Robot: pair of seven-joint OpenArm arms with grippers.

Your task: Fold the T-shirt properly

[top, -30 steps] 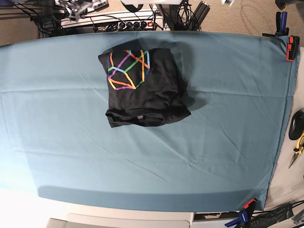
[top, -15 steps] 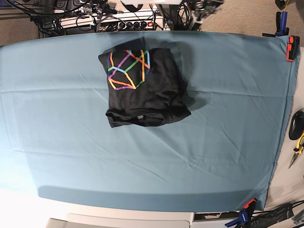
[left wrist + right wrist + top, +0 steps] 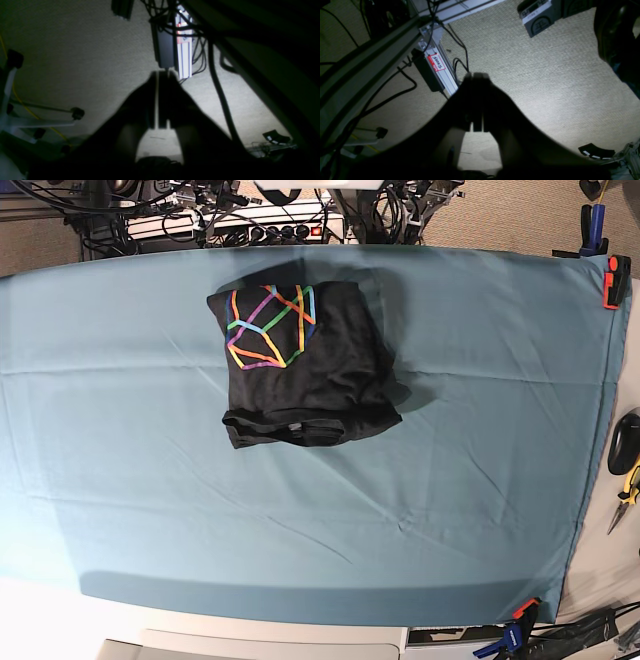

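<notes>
T-shirt (image 3: 300,365), folded, is judged soft and limp, best gripped at hems; both end effectors (image 3: 162,100) (image 3: 476,102) are closed, empty.

left tool (image 3: 162,75): dark tapered silhouette, pale seam between fingers | right tool (image 3: 477,76): dark, tapered, blunt-tipped

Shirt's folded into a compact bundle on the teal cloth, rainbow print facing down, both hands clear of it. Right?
Not quite: the rainbow print faces up, as the base view shows. The T-shirt does lie folded on the teal cloth, and neither hand touches it.
</notes>
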